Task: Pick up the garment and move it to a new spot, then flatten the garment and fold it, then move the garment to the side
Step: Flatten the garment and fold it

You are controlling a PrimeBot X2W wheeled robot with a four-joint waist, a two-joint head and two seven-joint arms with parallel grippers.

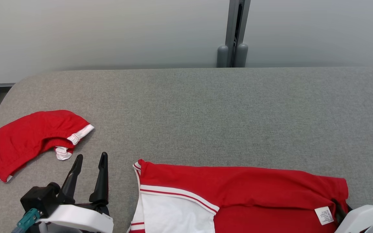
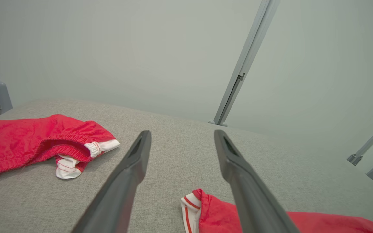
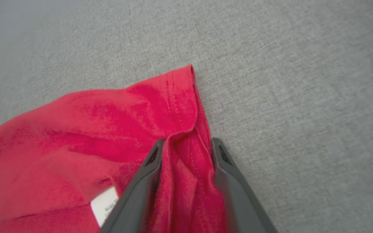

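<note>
Garment cut off by the bottom edge; care label print illegible.

The counter is covered in grey woven cloth, matt and slightly rough. On it the garment is soft red knit cloth with white panels and a paper-like label. Beside it, the red shorts look matt too.

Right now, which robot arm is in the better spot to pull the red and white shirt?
The right pincer: its fingers already straddle a fold at the red and white shirt's corner. The left pincer stands open over bare table, beside the shirt.
</note>
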